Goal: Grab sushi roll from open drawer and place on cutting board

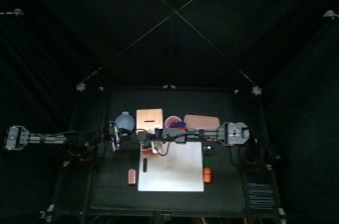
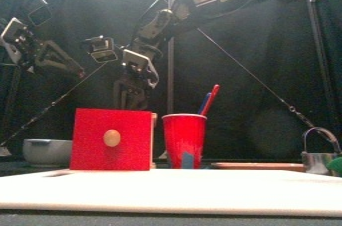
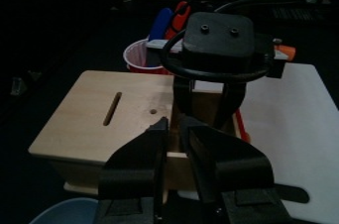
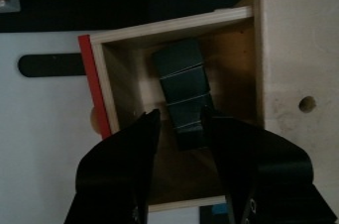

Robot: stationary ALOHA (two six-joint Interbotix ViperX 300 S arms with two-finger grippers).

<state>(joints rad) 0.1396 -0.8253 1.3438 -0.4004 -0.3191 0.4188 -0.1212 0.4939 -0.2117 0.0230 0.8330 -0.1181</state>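
While my right gripper (image 4: 185, 119) hangs over the drawer (image 4: 133, 45), its two jaws are spread wide and released, one on each side of the sushi roll's near end, with a clear gap showing only between the left jaw and the roll. I am grasping nothing there. The sushi roll (image 4: 176, 69), a dark, ridged block, lies flat on the drawer's wooden floor, roughly in the middle and slightly askew to the walls. That drawer is pulled out from the wooden box (image 4: 298, 69), and its red front (image 4: 90, 79) carries a small tan knob (image 4: 95, 121) that points out over the cutting board (image 4: 40, 139). The white board is just beyond the red front.

From my left wrist, I look across the pale top of the box, with its slot, toward my right arm's black wrist bending down into the open drawer. As for my left gripper (image 3: 176, 147), it hovers above the near edge of the box, and it is partly open. A red cup (image 2: 185, 138) holding utensils stands just beside the box.
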